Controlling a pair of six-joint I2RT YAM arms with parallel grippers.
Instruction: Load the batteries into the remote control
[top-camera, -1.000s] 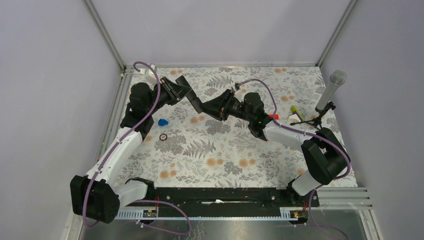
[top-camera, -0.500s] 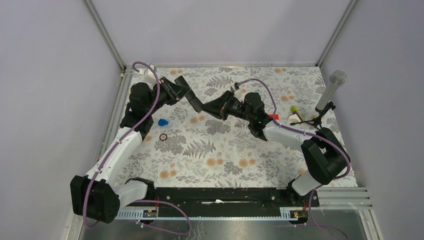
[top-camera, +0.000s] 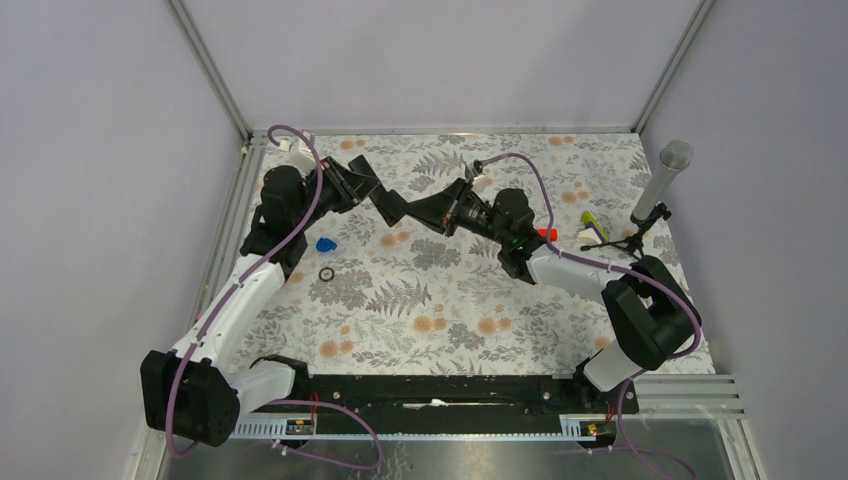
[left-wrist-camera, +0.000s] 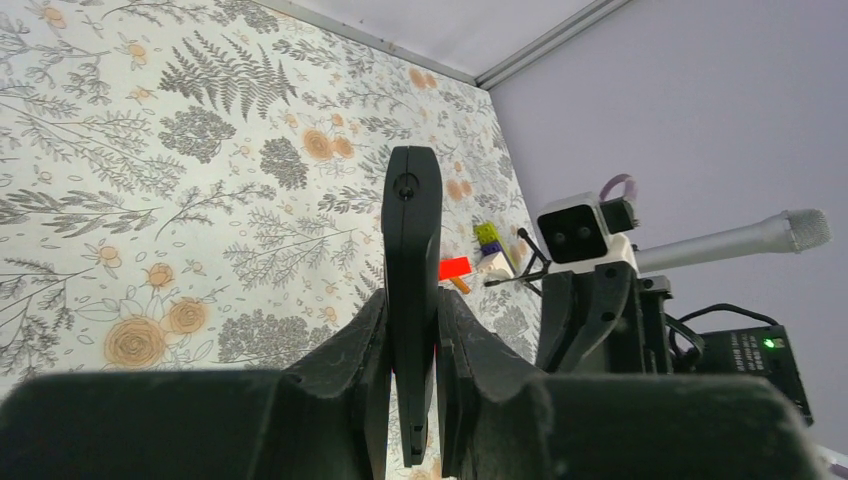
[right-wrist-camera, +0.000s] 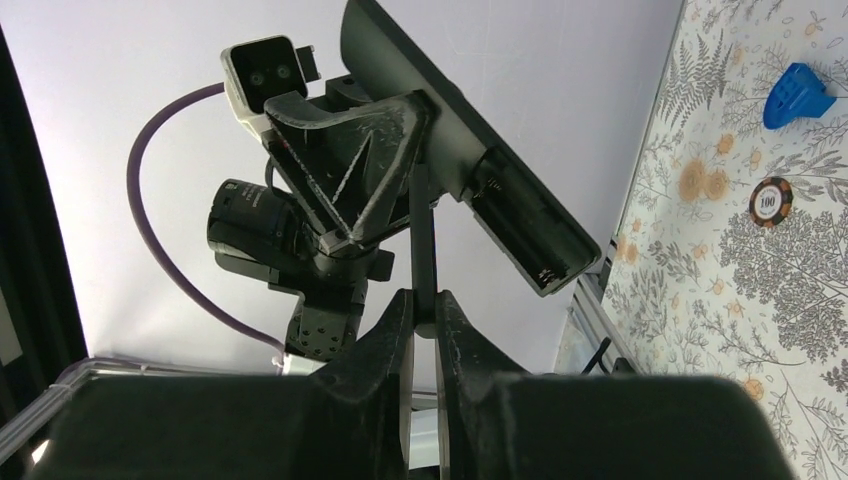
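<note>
My left pincer (left-wrist-camera: 412, 305) squeezes the remote control (left-wrist-camera: 411, 220). My right pincer (right-wrist-camera: 422, 305) pinches a thin black cover (right-wrist-camera: 422, 230) just beside it.

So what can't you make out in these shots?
- Batteries: none seen in any view; the remote bay is dark in the right wrist view.
- Thin black piece in the right gripper: edge-on, unidentifiable.
- Red block: top view, half behind the right arm.

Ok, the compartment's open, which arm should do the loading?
Right. The left claw is clamped on the remote, holding it raised with its open compartment facing the right claw. That claw pinches only a thin black piece, likely the cover, and could set it down.
</note>
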